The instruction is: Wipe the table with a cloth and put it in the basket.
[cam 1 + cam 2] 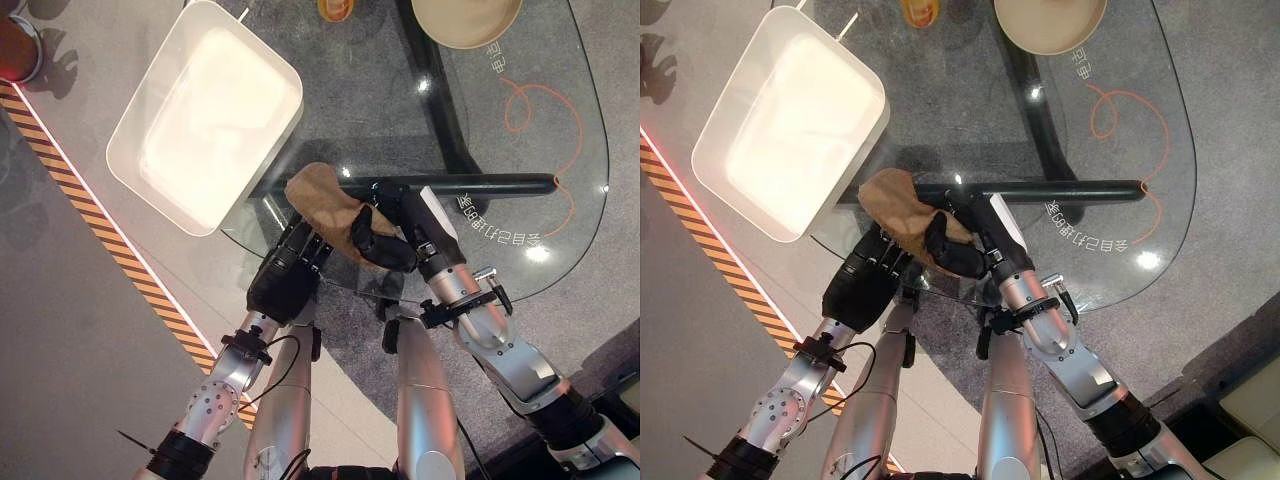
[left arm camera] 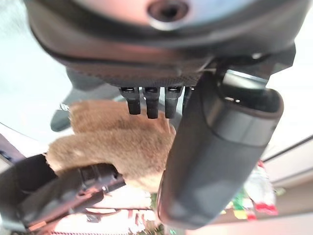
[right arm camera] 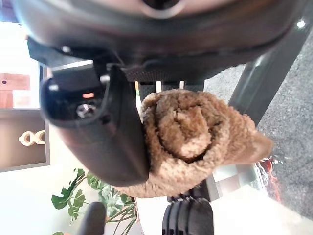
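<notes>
Left eye: cloth [image 1: 318, 203] bunched at glass counter [image 1: 520, 180] near edge, lower centre, long axis toward upper-left basket [image 1: 130, 120]; wiping stage unclear, binning pending | Right wrist: right hand [image 3: 105, 142] fingers clamped on cloth | Left wrist: left hand [image 2: 215, 147] beside cloth, fingers spread

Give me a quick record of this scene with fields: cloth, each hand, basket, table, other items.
cloth: brown fuzzy cloth, bunched, at the glass table's near edge
right hand: right hand curled round the cloth
left hand: left hand just below the cloth, at the table's edge; fingers spread
basket: white rectangular basket, to the robot's left of the table, nothing in it
table: rounded glass table
other items: tan bowl at the far edge
</notes>
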Controlling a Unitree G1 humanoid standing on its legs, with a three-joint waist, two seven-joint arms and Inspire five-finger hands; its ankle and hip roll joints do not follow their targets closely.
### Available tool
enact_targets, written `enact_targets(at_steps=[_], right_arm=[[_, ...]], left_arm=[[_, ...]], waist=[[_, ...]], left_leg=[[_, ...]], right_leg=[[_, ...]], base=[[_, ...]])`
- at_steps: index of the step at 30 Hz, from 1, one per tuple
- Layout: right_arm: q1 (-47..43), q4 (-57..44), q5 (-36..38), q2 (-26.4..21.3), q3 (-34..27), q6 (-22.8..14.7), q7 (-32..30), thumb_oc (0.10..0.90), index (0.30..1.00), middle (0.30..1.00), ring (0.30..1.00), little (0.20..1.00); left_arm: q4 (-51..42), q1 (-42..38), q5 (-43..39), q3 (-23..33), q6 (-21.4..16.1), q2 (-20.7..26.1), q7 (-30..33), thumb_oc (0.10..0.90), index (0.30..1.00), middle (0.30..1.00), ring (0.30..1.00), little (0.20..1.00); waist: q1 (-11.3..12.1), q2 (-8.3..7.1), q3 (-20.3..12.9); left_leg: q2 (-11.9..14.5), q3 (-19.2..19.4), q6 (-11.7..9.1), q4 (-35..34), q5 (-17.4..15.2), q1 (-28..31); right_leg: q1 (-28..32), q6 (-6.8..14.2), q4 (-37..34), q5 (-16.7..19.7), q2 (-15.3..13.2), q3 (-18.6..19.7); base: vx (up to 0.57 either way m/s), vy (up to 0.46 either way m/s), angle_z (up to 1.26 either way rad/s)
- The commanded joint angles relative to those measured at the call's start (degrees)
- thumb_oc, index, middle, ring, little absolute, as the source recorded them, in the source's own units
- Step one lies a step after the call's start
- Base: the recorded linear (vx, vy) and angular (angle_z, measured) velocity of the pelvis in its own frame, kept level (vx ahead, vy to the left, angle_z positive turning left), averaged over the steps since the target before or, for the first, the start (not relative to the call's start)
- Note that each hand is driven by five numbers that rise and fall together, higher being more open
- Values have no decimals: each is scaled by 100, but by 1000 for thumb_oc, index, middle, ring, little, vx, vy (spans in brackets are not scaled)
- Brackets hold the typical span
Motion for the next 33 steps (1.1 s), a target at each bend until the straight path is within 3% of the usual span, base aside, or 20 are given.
enact_targets(at_steps=[1, 9, 22, 33], right_arm=[[-419, -1309, -134, 41, -37, -950, -410, 100, 300, 300, 300, 200], [-279, -1394, -276, -1, -192, -785, -342, 100, 300, 300, 300, 200], [-342, -1284, -394, -3, 91, -564, -193, 100, 300, 300, 300, 200], [-569, -1323, -459, -52, 391, -263, 405, 100, 300, 300, 300, 200]], left_arm=[[-771, 190, 165, -48, 39, 6, -138, 800, 900, 900, 900, 900], [-851, 285, 175, 18, 3, -22, -219, 800, 900, 900, 900, 900], [-1085, 161, 103, -69, -115, -55, -1126, 800, 900, 900, 900, 900], [-1060, 19, 199, -105, -157, -29, -979, 800, 900, 900, 900, 900]], waist=[[44, -71, -158], [9, -54, -158], [23, -38, -158], [44, -50, -158]], left_leg=[[-213, 687, 314, 784, -758, -66], [-216, 711, 320, 725, -746, -47], [-208, 730, 313, 605, -688, -48], [-239, 703, 316, 552, -655, -35]], right_leg=[[192, 59, -900, 742, 476, -26], [198, 56, -943, 754, 492, 13], [174, 57, -1018, 786, 485, 6], [181, 70, -1065, 812, 487, 26]], base=[[0, 0, 0], [-6, 11, -2], [0, 0, 0], [0, 0, 0]])
